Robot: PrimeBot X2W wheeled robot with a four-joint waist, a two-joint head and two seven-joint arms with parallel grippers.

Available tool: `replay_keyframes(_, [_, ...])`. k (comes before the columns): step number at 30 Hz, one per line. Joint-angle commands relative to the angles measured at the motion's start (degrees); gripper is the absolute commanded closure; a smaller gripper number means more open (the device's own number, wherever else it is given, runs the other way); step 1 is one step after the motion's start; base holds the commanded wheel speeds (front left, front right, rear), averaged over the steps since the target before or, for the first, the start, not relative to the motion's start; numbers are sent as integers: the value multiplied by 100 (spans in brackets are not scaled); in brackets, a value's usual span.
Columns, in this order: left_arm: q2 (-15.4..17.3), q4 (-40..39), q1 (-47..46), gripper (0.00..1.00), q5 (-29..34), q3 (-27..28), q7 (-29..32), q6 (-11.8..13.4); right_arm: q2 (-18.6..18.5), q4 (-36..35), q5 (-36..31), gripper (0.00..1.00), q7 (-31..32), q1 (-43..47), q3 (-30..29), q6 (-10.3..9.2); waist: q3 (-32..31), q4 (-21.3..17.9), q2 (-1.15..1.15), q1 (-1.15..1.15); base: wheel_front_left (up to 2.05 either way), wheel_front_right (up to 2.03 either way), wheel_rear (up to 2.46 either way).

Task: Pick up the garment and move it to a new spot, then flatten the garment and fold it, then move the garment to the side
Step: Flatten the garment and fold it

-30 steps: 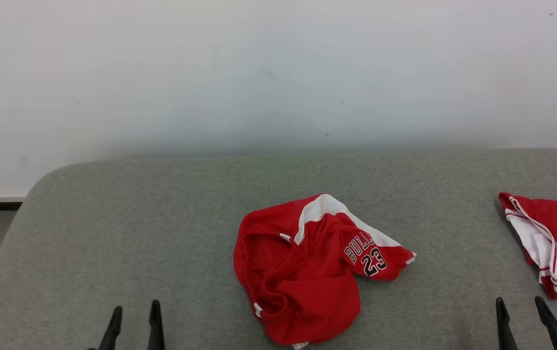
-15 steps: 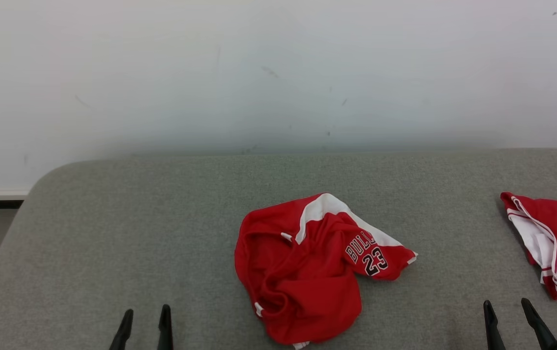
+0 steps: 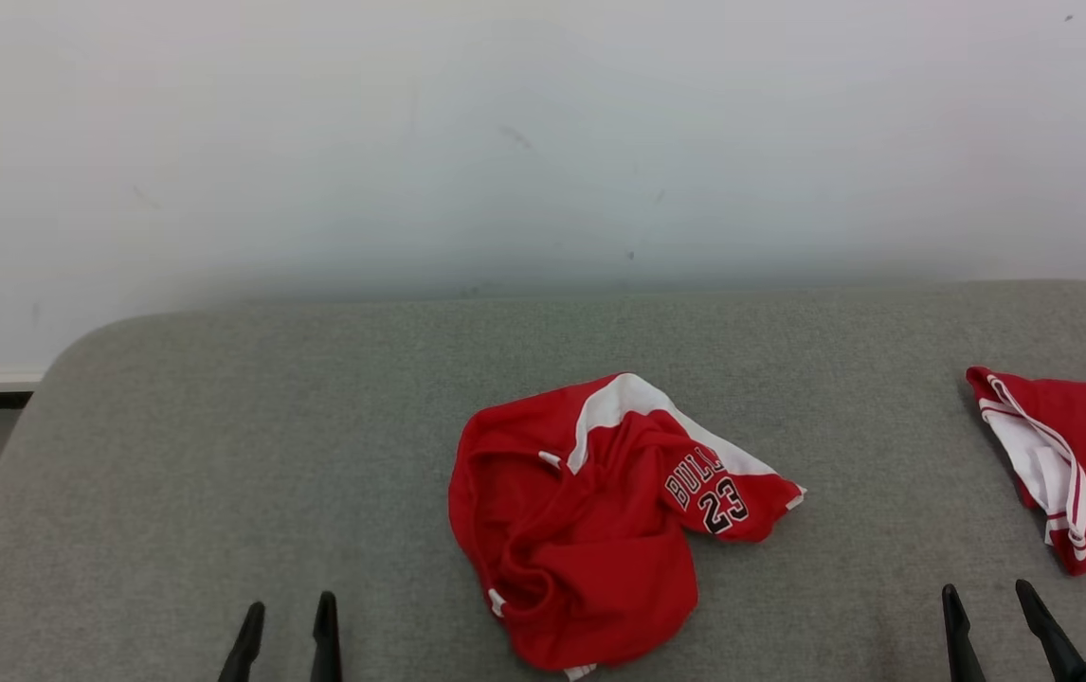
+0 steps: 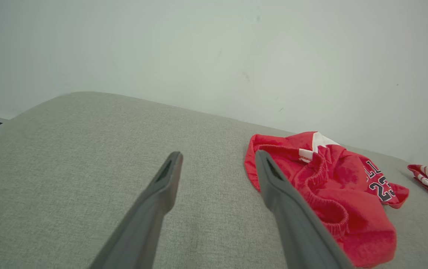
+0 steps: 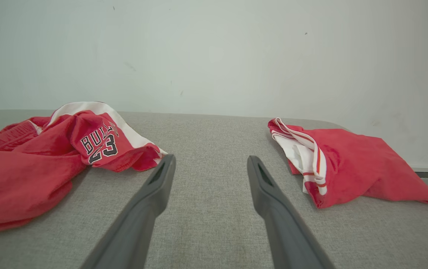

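Note:
A crumpled red garment (image 3: 590, 521) with a white panel and "BULLS 23" print lies in a heap at the middle of the grey padded table (image 3: 221, 426). It also appears in the left wrist view as the garment (image 4: 333, 186) and in the right wrist view as the garment (image 5: 42, 160). My left gripper (image 3: 287, 606) stands open at the lower left, well left of the heap, holding nothing. My right gripper (image 3: 986, 599) stands open at the lower right, between the heap and a second red piece, also holding nothing.
A folded red garment with white and red trim (image 3: 1074, 464) rests at the table's right edge, seen too as the folded garment (image 5: 348, 164). A white wall (image 3: 543, 142) rises right behind the table. The table's left rear corner (image 3: 79, 350) is rounded, with floor beyond it.
My left gripper has shifted a little to the right and my right gripper a little to the left. The head camera has nudged slightly. The garments lie as before.

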Motion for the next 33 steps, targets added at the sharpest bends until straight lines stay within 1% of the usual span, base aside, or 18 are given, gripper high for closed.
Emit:
replay_keyframes(1, [15, 37, -153, 0, -166, -40, -9, 23, -40, -20, 30, 0, 5, -46, 18, -16, 37, -31, 0, 0, 0, 0, 0])
replay_keyframes(5, [18, 174, -492, 0, -300, -330, -8, -38, -41, -24, 31, 0, 5, -123, 76, -16, 96, -129, 0, 0, 0, 0, 0])
replay_keyframes(6, [18, 174, -492, 0, -300, -330, -8, -38, -41, -24, 31, 0, 5, -123, 76, -16, 96, -129, 0, 0, 0, 0, 0])
replay_keyframes(8, [16, 395, -719, 0, -316, -547, -8, -57, -32, -29, 39, 0, 5, -132, 100, -16, 119, -203, 0, 0, 0, 0, 0])
replay_keyframes(9, [16, 533, -865, 0, -426, -670, -8, -64, -23, -30, 38, 0, 5, -140, 118, -16, 130, -248, 0, 0, 0, 0, 0])
replay_keyframes(10, [19, 662, -1045, 0, -647, -742, 9, -12, -16, -30, 41, 0, 5, -157, 137, -16, 144, -299, 0, 0, 0, 0, 0])
replay_keyframes(13, [17, 1005, -1587, 0, -1180, -1034, 352, 102, 1, -25, 56, 0, 5, -206, 148, -16, 188, -452, 0, 0, 0, 0, 0])
replay_keyframes(15, [22, 1198, -1906, 0, -1706, -1136, 636, 281, 19, -25, 54, 0, 5, -207, 151, -16, 216, -552, 0, 0, 0, 0, 0])
replay_keyframes(18, [22, 1514, -2420, 0, -2123, -1363, 1067, 558, 40, -7, 58, 0, 5, -197, 177, -16, 262, -691, 0, 0, 0, 0, 0])
replay_keyframes(20, [19, 1758, -2680, 0, -2451, -1514, 1460, 728, 49, 3, 64, 0, 5, -195, 189, -16, 290, -771, 0, 0, 0, 0, 0])
replay_keyframes(23, [20, 2100, -3079, 0, -2868, -1655, 1912, 1017, 65, 14, 80, 0, 5, -235, 201, -16, 346, -873, 0, 0, 0, 0, 0])
replay_keyframes(26, [24, 2442, -3407, 0, -3111, -1775, 2253, 1234, 69, 15, 93, 0, 5, -256, 234, -16, 404, -950, 0, 0, 0, 0, 0])
replay_keyframes(29, [20, 2765, -3682, 0, -3259, -1800, 2446, 1378, 75, 20, 92, 0, 5, -325, 248, -16, 487, -1011, 0, 0, 0, 0, 0])
replay_keyframes(33, [21, 3156, -4005, 0, -3321, -1802, 2474, 1458, 81, 16, 103, 0, 5, -395, 282, -16, 609, -1096, 0, 0, 0, 0, 0])
